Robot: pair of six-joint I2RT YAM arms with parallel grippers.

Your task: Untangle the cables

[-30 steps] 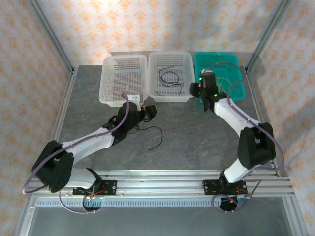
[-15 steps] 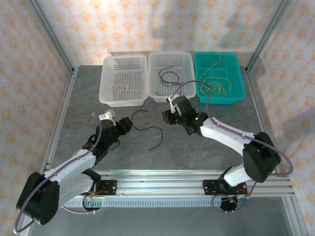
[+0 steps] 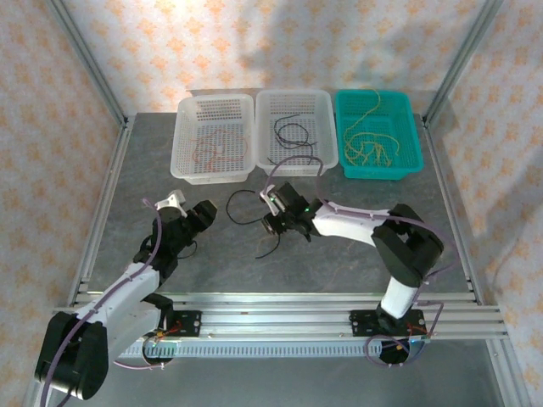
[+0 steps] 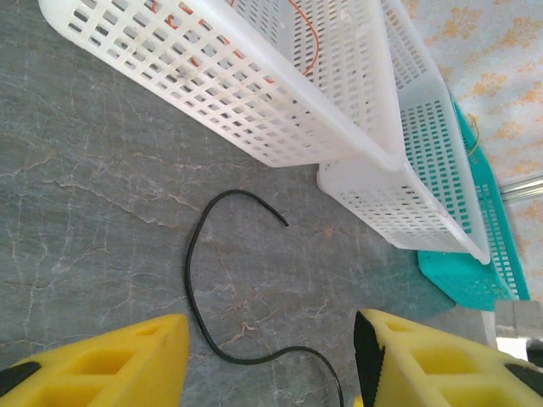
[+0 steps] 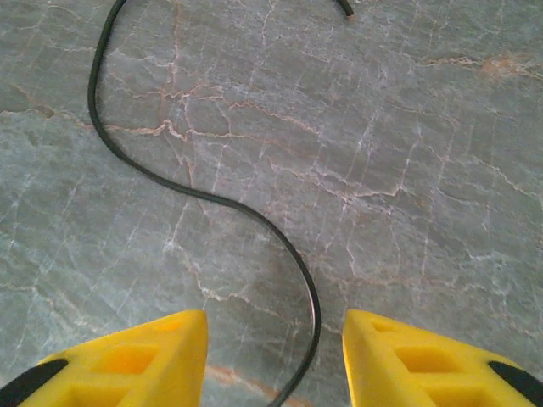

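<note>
One loose black cable (image 3: 234, 213) lies curled on the grey table (image 3: 339, 271), in front of the baskets. My right gripper (image 3: 271, 224) hovers low over its near end. In the right wrist view the black cable (image 5: 212, 197) runs down between the spread yellow fingers (image 5: 144, 360), and that gripper (image 5: 276, 339) is open and empty. My left gripper (image 3: 202, 214) sits to the left of the cable, apart from it. It is open (image 4: 271, 343), and the black cable (image 4: 193, 280) curves across the table just ahead of it.
Three baskets stand in a row at the back. The left white one (image 3: 185, 161) holds a reddish cable (image 3: 212, 148), the middle white one (image 3: 265, 161) a black cable (image 3: 293, 131), and the teal one (image 3: 412, 153) several yellow cables (image 3: 373, 140). The left basket's wall (image 4: 254, 102) is close ahead of my left gripper.
My right arm swung from the teal basket down to the loose black cable. My left arm drew back to the left, away from the cable. The cable's curl did not change.
</note>
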